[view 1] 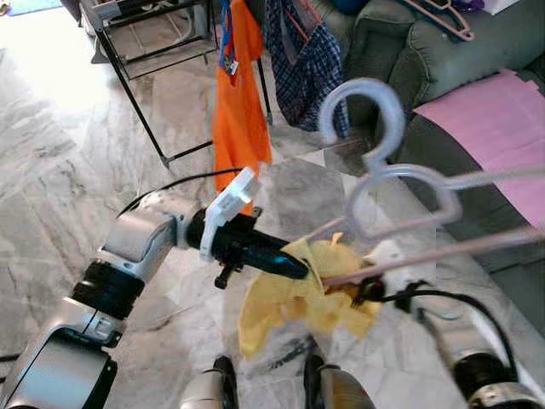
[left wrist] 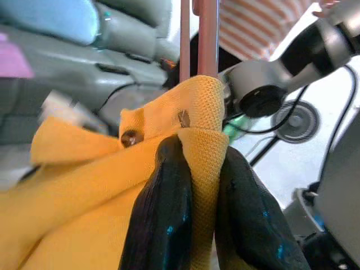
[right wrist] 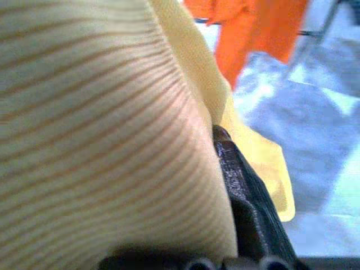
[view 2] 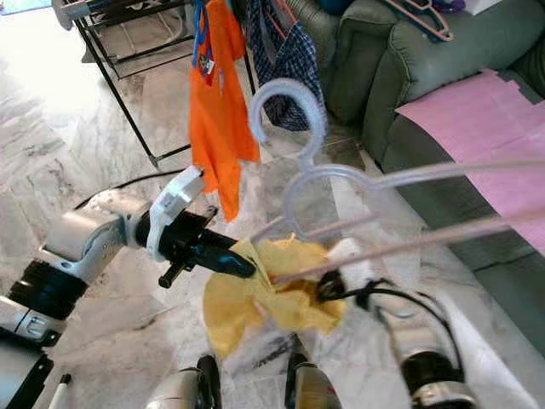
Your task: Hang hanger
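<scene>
Both grippers are holding a yellow garment [view 1: 298,298] on a pale hanger [view 1: 383,183].

The left gripper [left wrist: 197,152] is pinching a fold of the cloth; the right gripper [view 1: 368,292] is buried in fabric, fingers unreadable. The hanger's hook is rising above both, to the right of an orange shirt [view 1: 238,94] on a rack [view 1: 136,94].

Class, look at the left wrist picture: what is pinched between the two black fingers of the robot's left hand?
A fold of the yellow garment sits between the left hand's fingers; the left wrist view shows it. The hanger's pink bars rise just behind that fold.
</scene>
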`<state>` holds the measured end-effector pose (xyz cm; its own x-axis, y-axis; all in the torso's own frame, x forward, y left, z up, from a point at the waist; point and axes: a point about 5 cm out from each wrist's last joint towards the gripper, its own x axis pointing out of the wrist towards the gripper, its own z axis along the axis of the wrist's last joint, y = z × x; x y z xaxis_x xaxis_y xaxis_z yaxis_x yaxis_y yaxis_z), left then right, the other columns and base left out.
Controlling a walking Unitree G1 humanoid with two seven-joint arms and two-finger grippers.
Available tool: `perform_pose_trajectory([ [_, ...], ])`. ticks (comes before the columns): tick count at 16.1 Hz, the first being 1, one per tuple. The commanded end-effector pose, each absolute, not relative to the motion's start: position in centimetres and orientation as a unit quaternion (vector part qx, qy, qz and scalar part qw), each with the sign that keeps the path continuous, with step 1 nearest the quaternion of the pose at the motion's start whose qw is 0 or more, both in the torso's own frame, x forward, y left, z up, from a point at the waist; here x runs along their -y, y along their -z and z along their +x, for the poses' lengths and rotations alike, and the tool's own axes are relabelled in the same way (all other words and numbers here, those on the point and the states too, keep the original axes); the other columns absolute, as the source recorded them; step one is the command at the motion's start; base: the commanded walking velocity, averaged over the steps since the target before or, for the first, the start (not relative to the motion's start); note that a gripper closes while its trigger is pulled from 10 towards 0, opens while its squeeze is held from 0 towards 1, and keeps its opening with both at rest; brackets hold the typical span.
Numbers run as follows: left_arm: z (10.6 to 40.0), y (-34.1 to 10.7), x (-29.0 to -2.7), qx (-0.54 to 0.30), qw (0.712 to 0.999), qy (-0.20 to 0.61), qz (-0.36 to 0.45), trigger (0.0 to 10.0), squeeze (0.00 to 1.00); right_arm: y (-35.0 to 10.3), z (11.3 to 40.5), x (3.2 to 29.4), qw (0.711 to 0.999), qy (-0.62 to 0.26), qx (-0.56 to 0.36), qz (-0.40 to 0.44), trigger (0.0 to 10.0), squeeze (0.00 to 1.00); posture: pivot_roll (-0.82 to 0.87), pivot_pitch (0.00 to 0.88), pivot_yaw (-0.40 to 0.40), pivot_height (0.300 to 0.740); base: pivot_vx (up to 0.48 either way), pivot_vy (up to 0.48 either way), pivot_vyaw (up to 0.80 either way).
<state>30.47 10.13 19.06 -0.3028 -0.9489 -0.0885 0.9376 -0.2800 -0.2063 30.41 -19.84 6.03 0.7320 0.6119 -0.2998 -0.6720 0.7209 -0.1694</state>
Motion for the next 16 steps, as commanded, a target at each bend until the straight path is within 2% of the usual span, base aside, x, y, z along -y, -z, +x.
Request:
perform_pose_trajectory([
  [1, 30.6, -19.6, -11.2, -0.084, 0.599, 0.796, -0.018, 10.0, 0.0, -5.7, 29.8, 22.1, 0.933, -0.306, -0.126, -0.142, 0.0, 0.0, -0.13, 0.261, 0.012, 0.74, 0.0, 0.0, 0.0],
  [3, 30.8, -18.9, -11.7, -0.084, 0.615, 0.784, -0.01, 10.0, 0.0, -6.4, 30.0, 23.3, 0.937, -0.285, -0.119, -0.163, 0.0, 0.0, -0.14, 0.257, 0.009, 0.74, 0.0, 0.0, 0.0],
  [5, 31.6, -17.5, -12.3, -0.062, 0.661, 0.747, 0.025, 10.0, 0.0, -7.8, 30.3, 24.3, 0.941, -0.273, -0.097, -0.175, 0.0, 0.0, -0.15, 0.257, 0.007, 0.74, 0.0, 0.0, 0.0],
  [6, 32.1, -16.9, -12.4, -0.045, 0.693, 0.718, 0.033, 10.0, 0.0, -8.9, 30.7, 24.5, 0.945, -0.266, -0.08, -0.174, 0.0, 0.0, -0.16, 0.256, 0.006, 0.74, 0.0, 0.0, 0.0],
  [8, 32.6, -16.0, -12.6, -0.012, 0.738, 0.672, 0.051, 10.0, 0.0, -10.7, 31.4, 24.6, 0.948, -0.258, -0.056, -0.177, 0.0, 0.0, -0.17, 0.256, 0.005, 0.74, 0.0, 0.0, 0.0],
  [9, 33.2, -15.3, -12.7, 0.013, 0.789, 0.613, 0.041, 10.0, 0.0, -12.4, 32.2, 24.2, 0.95, -0.256, -0.028, -0.175, 0.0, 0.0, -0.17, 0.255, 0.005, 0.74, 0.0, 0.0, 0.0],
  [10, 33.3, -14.5, -12.8, 0.018, 0.811, 0.584, 0.039, 10.0, 0.0, -13.4, 32.6, 23.7, 0.951, -0.257, -0.009, -0.171, 0.0, 0.0, -0.18, 0.252, 0.006, 0.74, 0.0, 0.0, 0.0],
  [13, 32.6, -12.3, -12.8, 0.023, 0.831, 0.554, 0.044, 10.0, 0.0, -15.6, 33.5, 22.7, 0.952, -0.252, 0.019, -0.172, 0.0, 0.0, -0.19, 0.25, 0.004, 0.74, 0.0, 0.0, 0.0],
  [16, 32.6, -11.7, -13.0, 0.038, 0.855, 0.515, 0.041, 10.0, 0.0, -16.9, 34.2, 23.5, 0.964, -0.195, 0.019, -0.178, 0.0, 0.0, -0.19, 0.248, 0.004, 0.74, 0.0, 0.0, 0.0],
])
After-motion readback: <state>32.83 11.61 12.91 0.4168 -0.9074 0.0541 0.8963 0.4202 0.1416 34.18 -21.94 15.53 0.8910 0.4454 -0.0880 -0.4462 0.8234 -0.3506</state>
